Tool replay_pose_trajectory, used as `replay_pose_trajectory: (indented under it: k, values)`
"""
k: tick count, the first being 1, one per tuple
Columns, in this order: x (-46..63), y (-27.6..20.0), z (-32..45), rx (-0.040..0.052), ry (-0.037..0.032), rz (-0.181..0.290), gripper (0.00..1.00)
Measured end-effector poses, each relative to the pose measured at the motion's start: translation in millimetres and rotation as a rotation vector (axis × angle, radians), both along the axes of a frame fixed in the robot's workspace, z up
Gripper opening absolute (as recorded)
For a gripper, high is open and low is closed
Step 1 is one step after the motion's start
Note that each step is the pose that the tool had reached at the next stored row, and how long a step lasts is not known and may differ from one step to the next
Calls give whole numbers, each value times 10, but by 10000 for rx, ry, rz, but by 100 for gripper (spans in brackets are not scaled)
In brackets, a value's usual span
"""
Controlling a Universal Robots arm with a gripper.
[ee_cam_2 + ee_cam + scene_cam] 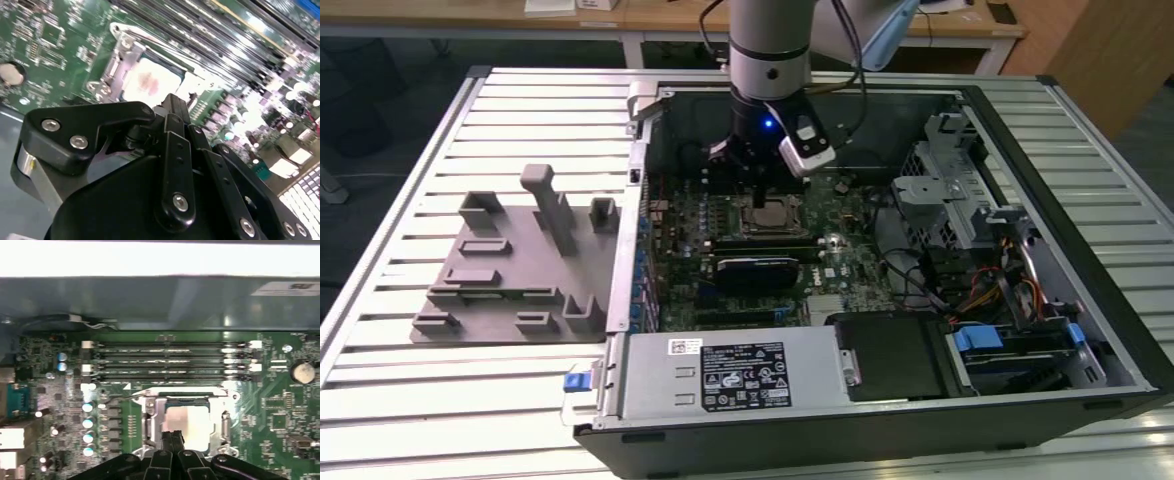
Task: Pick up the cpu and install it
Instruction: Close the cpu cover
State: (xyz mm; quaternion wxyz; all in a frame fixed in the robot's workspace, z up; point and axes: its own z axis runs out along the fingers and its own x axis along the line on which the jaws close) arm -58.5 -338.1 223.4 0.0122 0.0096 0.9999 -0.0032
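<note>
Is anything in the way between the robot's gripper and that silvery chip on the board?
Nothing visible does. In the first wrist view the gripper hangs right over the cpu, which lies flat within the metal socket frame on the motherboard, with no cable or part between them.

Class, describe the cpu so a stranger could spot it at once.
In the open computer case, find the motherboard and its metal socket frame beside the memory slots. The cpu is the flat square inside that frame: plain silver amid busy green.
</note>
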Motion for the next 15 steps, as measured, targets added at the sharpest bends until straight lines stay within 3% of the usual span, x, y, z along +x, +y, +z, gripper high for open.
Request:
replay_pose_trajectory:
  k: [7,15]
  values:
    - [193,0,0,-1,8,0,11]
    - [202,0,62,0,8,0,11]
